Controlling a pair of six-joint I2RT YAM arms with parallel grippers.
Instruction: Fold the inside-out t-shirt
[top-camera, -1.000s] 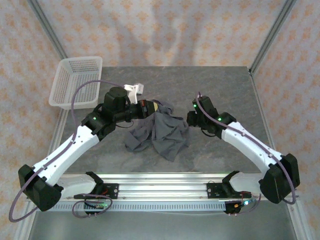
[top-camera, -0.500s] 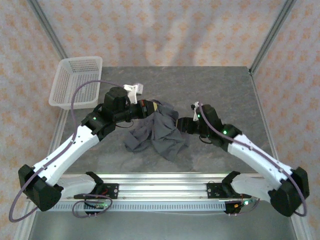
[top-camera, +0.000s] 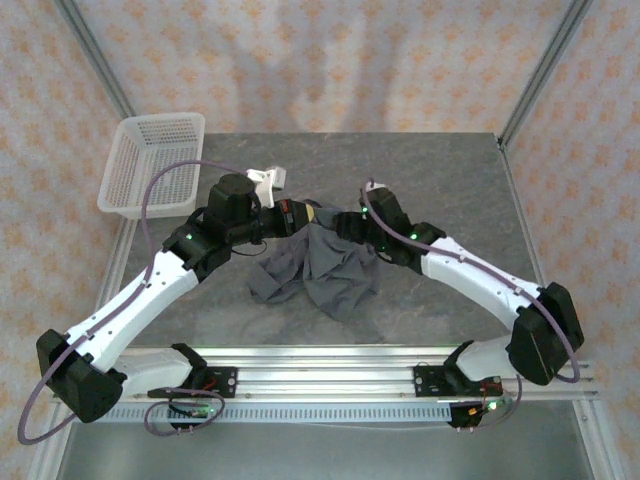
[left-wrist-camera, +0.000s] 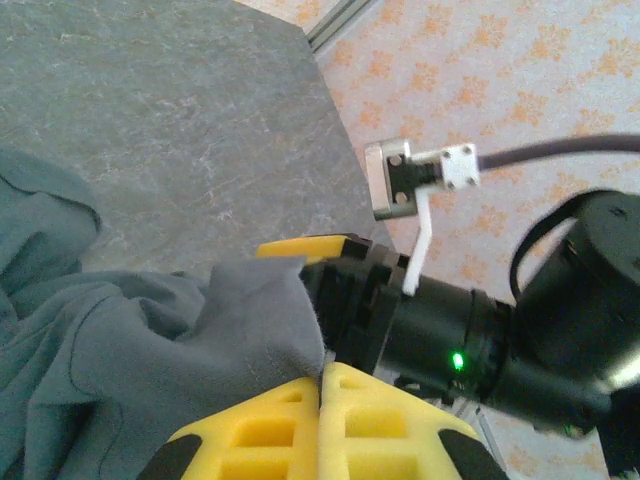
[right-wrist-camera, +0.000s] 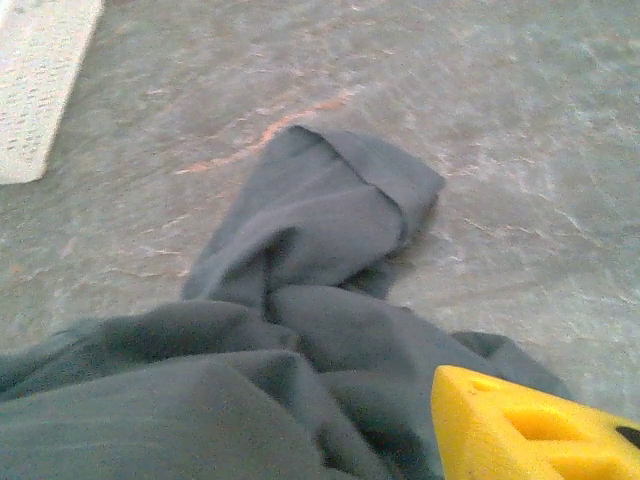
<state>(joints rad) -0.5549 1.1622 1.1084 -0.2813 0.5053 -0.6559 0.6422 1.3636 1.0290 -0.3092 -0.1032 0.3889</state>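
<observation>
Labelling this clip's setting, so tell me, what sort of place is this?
Likely a robot lab cell, not a home: left arm and right arm bolted to an aluminium rail, a grey table boxed in by patterned backdrop, a t-shirt and basket as props.

**Grey table, two things on it**

The mottled grey table (top-camera: 450, 180) carries a crumpled dark slate-grey t-shirt (top-camera: 330, 275) near its middle. A white mesh basket (top-camera: 150, 165) sits at its far left corner, well apart from the cloth.
</observation>
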